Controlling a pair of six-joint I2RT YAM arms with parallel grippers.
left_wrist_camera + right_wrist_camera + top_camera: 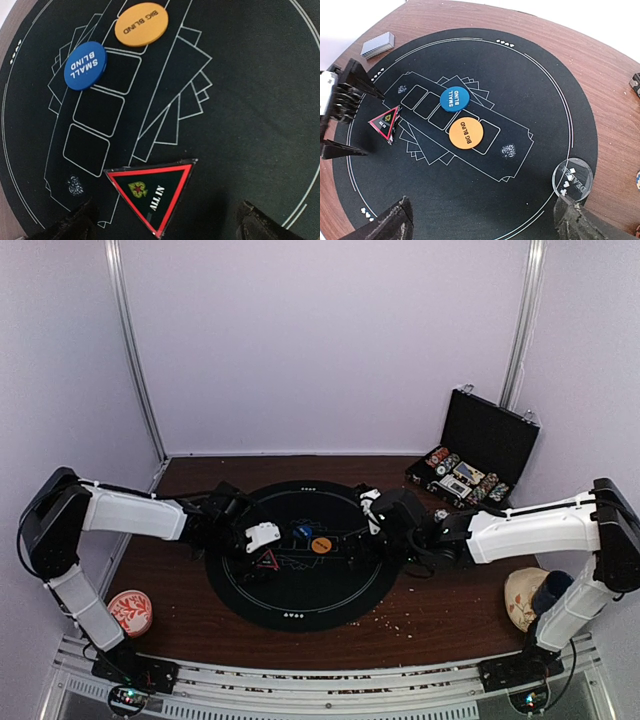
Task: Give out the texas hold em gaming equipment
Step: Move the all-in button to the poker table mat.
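Note:
A round black mat carries a blue "small blind" disc, an orange "big blind" disc and a red-edged "all in" triangle marker. My left gripper hovers open just over the triangle, its fingers spread wide on either side and holding nothing. My right gripper is open and empty above the mat's right part, short of the orange disc. A clear dealer disc rests on the mat's rim. A card deck lies on the wood. Poker chips fill the case.
The open black case stands at the back right of the brown table. A red-and-white dish sits front left. A dark blue cup rests on another dish front right, beside the right arm. White walls close in the table.

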